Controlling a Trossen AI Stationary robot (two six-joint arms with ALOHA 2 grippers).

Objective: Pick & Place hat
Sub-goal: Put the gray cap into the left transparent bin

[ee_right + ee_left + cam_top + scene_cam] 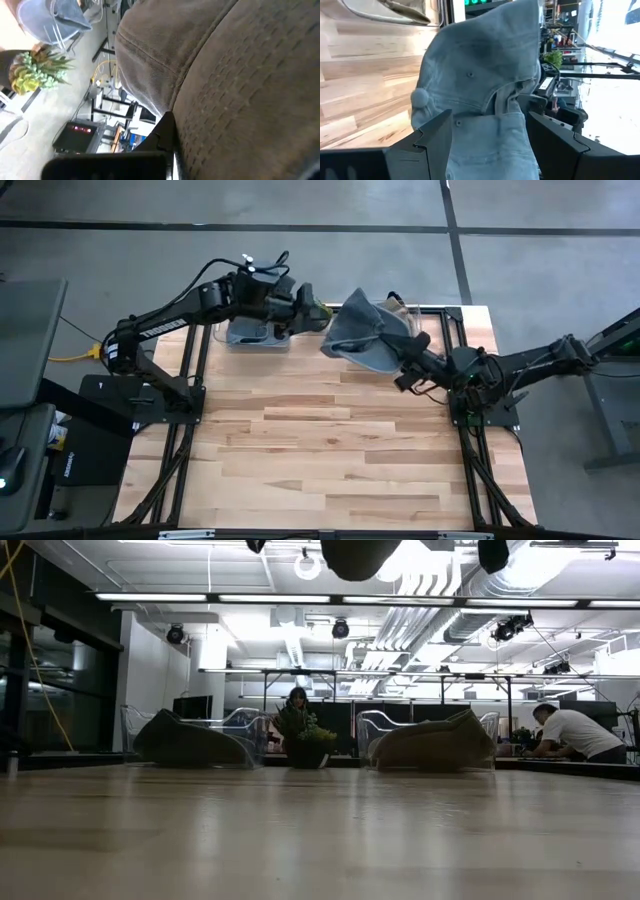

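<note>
Filling our right wrist view, the grey-brown hat (240, 85) is pinched in our right gripper (408, 358), whose fingers are pressed together on its fabric, holding it in the air over the far edge of the wooden table (330, 450). From above, this hat (368, 335) hangs open and crumpled between our two arms, just in front of the clear stand (412, 315) at the table's far right. Our left gripper (318, 318) is right beside the hat on its other side, its fingers (432, 137) part open with light blue-grey hat fabric (485, 95) lying between them; we cannot tell whether they press on it. Behind the left gripper a second hat (258, 332) rests in its own clear holder. Looking level across the table, we see two hats on clear stands (195, 740) (432, 743) either side of a small potted plant (303, 735), and a person in a white shirt (575, 732) bends over in the room beyond.
</note>
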